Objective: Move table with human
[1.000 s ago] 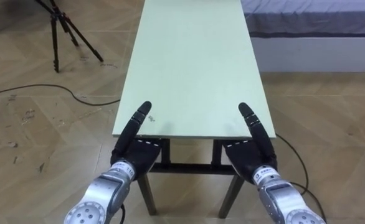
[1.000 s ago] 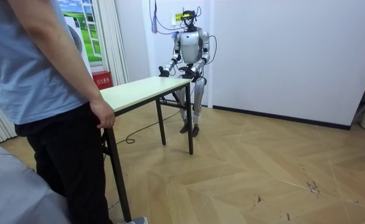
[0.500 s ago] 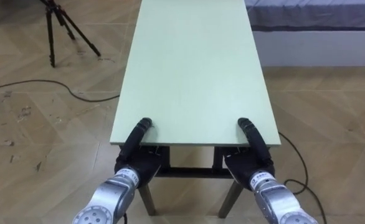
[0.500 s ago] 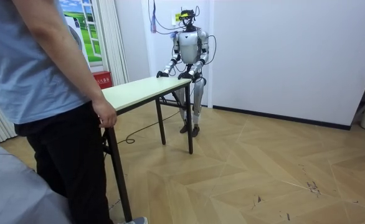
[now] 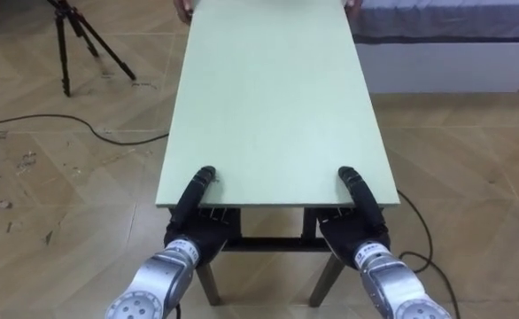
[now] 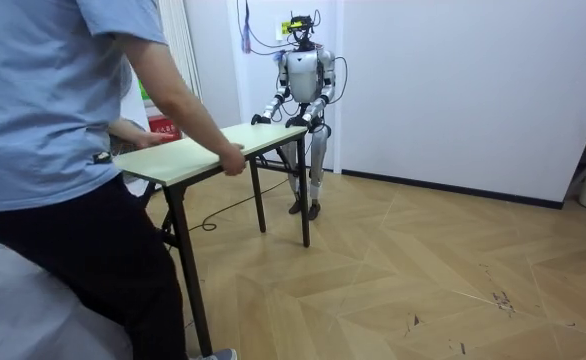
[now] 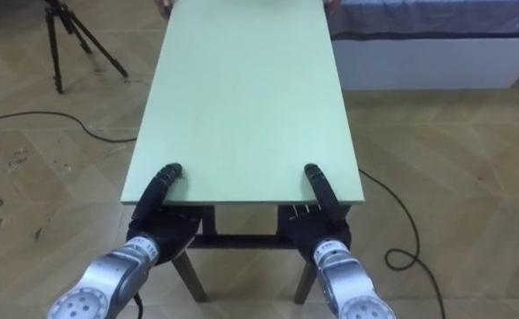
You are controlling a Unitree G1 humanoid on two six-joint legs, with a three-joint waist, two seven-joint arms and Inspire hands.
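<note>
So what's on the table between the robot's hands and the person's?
Nothing: the table is bare from its left hand and right hand to the person's hands, in both eye views.

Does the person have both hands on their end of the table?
Yes: the room view shows the person leaning over the table, one hand on each side of that end.

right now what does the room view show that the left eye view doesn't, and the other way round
Room view: the person leaning over the far end and gripping the table at both sides, with the robot standing at its own end by the white wall. Left eye view: the tripod, the bed, and the left hand and right hand up close, thumbs on top, palms below the edge. Both: the pale green table top, held at opposite ends.
</note>
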